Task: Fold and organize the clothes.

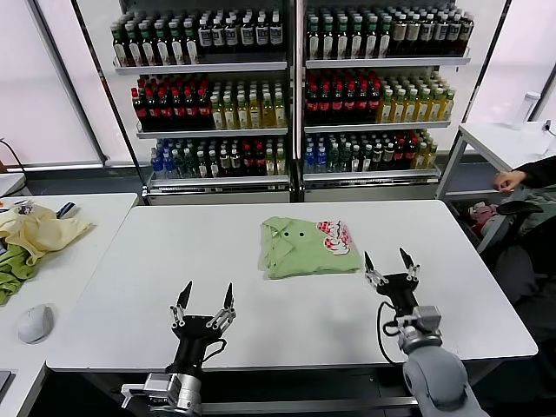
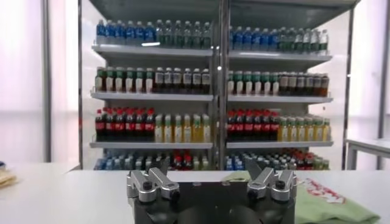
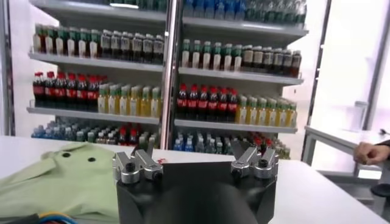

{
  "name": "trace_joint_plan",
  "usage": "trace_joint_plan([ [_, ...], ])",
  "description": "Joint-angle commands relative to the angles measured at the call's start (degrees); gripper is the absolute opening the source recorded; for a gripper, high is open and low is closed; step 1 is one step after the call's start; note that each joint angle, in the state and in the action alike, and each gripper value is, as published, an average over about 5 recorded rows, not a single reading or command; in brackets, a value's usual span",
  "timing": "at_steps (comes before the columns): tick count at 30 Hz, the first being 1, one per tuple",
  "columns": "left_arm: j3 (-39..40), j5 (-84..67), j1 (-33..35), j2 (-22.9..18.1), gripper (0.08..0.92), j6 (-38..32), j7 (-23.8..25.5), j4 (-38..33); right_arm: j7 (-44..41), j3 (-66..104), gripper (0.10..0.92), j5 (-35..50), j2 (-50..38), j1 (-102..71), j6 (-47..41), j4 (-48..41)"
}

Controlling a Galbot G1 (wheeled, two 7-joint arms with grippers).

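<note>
The sage-green polo shirt lies folded into a neat rectangle on the white table, collar and buttons up, its red-and-white patch toward the right. It also shows in the right wrist view and the left wrist view. My left gripper is open and empty near the table's front edge, left of the shirt. My right gripper is open and empty just right of the shirt, clear of it.
A side table at the left holds a pale yellow garment, a darker green cloth and a white mouse. Drink shelves stand behind. A person's hand rests by another table at the right.
</note>
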Motion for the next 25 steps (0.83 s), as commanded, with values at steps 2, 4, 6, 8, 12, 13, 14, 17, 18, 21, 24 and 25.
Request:
trace_joint_plan([
  [2,-0.1,1.6,2.9,0.0,0.823,-0.6,2.3,-3.3,1.1,6.0,0.823,-3.9,1.0,-17.3,4.1,15.7],
  [4,-0.3,1.6,3.4,0.1,0.823,-0.7,2.5,-3.6,1.3,5.8,0.823,-4.2,1.3,-17.6,4.3,16.2],
  [6,-0.4,1.7,3.7,0.2,0.823,-0.8,2.6,-3.7,1.4,5.8,0.823,-4.3,1.5,-17.7,4.5,16.5],
  [8,-0.4,1.9,4.1,0.4,0.823,-0.9,2.7,-3.9,1.4,5.9,0.823,-4.2,1.4,-17.8,4.5,16.8],
  [12,-0.3,2.1,4.4,0.7,0.823,-0.9,2.9,-4.2,2.1,6.2,0.823,-4.2,1.2,-17.8,4.4,17.1],
  [13,-0.3,2.1,4.4,0.7,0.823,-0.9,2.9,-4.3,2.3,6.3,0.823,-4.1,1.1,-17.8,4.4,17.2],
  [14,-0.3,2.1,4.5,0.7,0.823,-0.9,3.0,-4.4,2.4,6.4,0.823,-4.1,1.1,-17.8,4.3,17.3],
  [17,-0.4,2.1,4.6,0.6,0.823,-0.9,3.1,-4.5,2.6,6.6,0.823,-4.1,0.9,-17.9,4.3,17.7],
  [18,-0.4,2.1,4.6,0.5,0.823,-0.9,3.1,-4.5,2.7,6.6,0.823,-4.1,0.8,-17.9,4.3,17.9],
  [21,-0.6,2.0,4.5,0.1,0.823,-0.8,3.1,-4.4,3.1,6.7,0.823,-4.0,0.7,-17.9,4.4,18.2],
  [24,-0.9,1.9,4.5,-0.2,0.823,-0.6,3.1,-4.5,3.6,6.8,0.823,-4.2,0.5,-17.7,4.5,18.1],
  [25,-0.9,1.9,4.5,-0.3,0.823,-0.6,3.2,-4.6,3.6,6.8,0.823,-4.2,0.4,-17.6,4.5,18.0],
])
